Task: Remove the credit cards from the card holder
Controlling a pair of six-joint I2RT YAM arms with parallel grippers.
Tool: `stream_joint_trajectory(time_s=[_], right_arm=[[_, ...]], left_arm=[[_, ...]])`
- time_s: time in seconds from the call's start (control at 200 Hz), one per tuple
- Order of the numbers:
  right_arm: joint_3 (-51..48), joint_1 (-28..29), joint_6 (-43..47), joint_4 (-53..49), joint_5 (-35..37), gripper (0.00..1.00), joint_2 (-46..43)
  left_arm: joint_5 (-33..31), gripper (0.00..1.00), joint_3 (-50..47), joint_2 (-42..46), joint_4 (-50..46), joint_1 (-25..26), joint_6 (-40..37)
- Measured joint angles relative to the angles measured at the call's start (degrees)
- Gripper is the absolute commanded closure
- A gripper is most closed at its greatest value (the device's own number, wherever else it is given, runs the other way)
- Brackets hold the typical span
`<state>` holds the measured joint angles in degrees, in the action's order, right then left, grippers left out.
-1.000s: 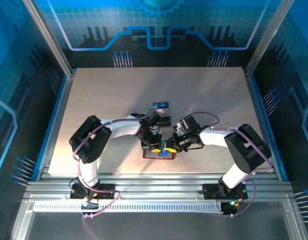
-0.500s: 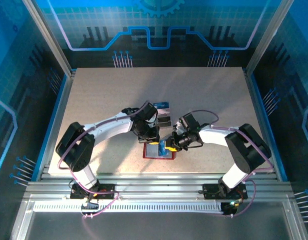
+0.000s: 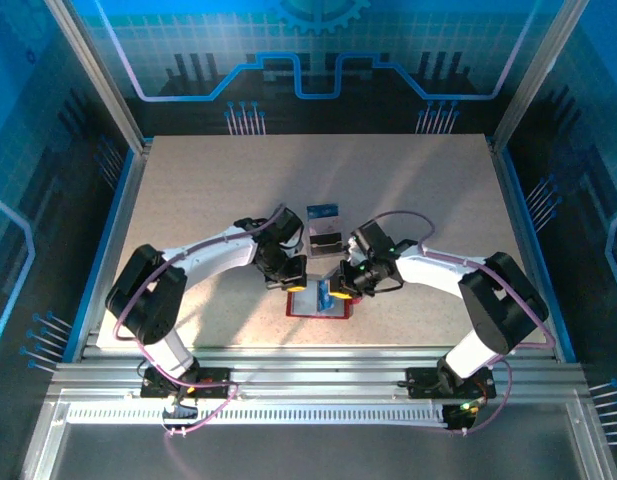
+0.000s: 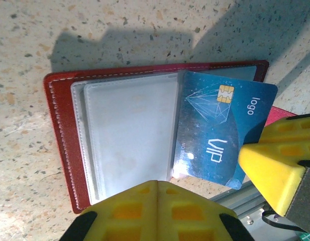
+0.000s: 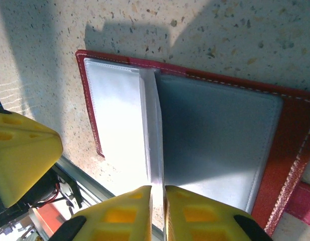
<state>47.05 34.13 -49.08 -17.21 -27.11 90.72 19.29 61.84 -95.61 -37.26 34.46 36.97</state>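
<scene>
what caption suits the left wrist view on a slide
Blue plastic VIP card half out of the open red folding card holder, a yellow finger of the right gripper at its corner

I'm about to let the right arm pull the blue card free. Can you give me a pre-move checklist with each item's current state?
1. card holder lying open on the table: ok.
2. blue card already partly out of its pocket: ok.
3. right end effector pinching that card's edge: not yet, still closing.
4. left end effector shut: ok. Whether it presses the holder down: cannot tell.
5. removed cards lying apart from the holder, on its far side: ok.
</scene>
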Motion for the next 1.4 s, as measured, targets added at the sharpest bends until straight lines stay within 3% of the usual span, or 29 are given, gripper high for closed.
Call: stream_joint_trajectory(time_s=[0.63, 0.805, 1.08, 1.401], right_arm=[[2.16, 0.70, 1.01, -5.60, 2.73, 1.00, -2.36], [5.60, -0.85, 5.42, -9.57, 2.60, 1.00, -5.53], [18.49, -2.43, 31.50, -22.38, 3.87, 1.00, -4.04], [32.28, -2.34, 67.58, -39.91, 13.42, 1.00, 1.03]], left_arm=[[0.02, 0.97, -2.97, 3.06, 0.04, -4.46, -1.16], [0.02, 0.97, -4.22, 3.82, 0.24, -6.47, -1.20], [0.02, 0.97, -6.19, 3.82, 0.55, -7.85, -1.66], [0.02, 0.97, -8.22, 3.87, 1.11, -8.15, -2.67]])
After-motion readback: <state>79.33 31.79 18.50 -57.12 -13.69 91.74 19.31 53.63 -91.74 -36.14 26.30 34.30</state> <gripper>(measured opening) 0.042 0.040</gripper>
